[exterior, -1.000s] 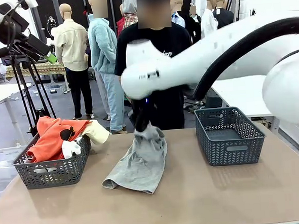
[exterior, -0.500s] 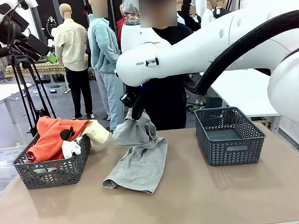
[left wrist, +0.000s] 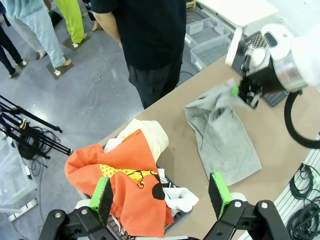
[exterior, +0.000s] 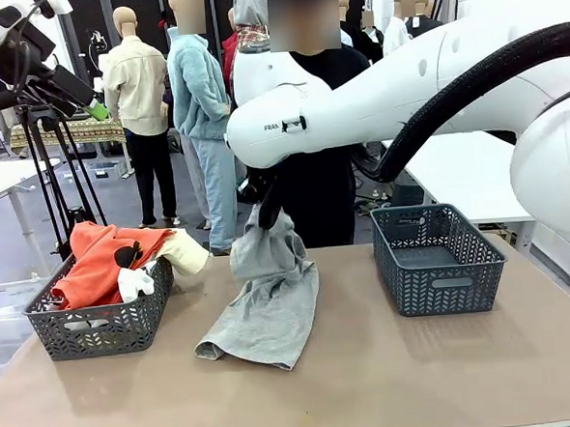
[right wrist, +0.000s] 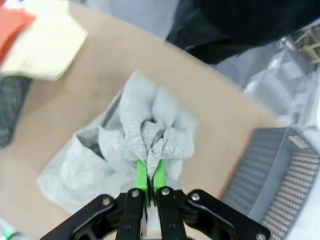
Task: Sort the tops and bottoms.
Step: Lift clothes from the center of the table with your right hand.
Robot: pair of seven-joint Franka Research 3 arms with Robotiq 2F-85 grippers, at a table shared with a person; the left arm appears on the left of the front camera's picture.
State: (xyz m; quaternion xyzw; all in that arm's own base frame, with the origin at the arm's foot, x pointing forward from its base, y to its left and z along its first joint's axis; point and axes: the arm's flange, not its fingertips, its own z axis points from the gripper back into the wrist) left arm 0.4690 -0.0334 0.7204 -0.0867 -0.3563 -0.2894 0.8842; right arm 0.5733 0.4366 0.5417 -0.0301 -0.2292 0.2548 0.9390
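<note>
slippage threatens: right gripper (right wrist: 149,176) pinches only a bunched fold of grey garment (exterior: 267,311), whose tail drags on table (exterior: 392,381); left gripper (left wrist: 160,192) spread.

A grey garment (exterior: 267,307) drapes from mid-air to the table's (exterior: 373,382) middle, with the right arm (exterior: 403,80) spanning above. Baskets block the left (exterior: 98,322) and right (exterior: 438,259) far edges; the near edge and both near corners lie open.

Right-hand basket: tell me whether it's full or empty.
Empty. The front view shows the dark right-hand basket with bare inside walls and no cloth over its rim; the grey garment lies beside it, partly lifted off the table.
</note>
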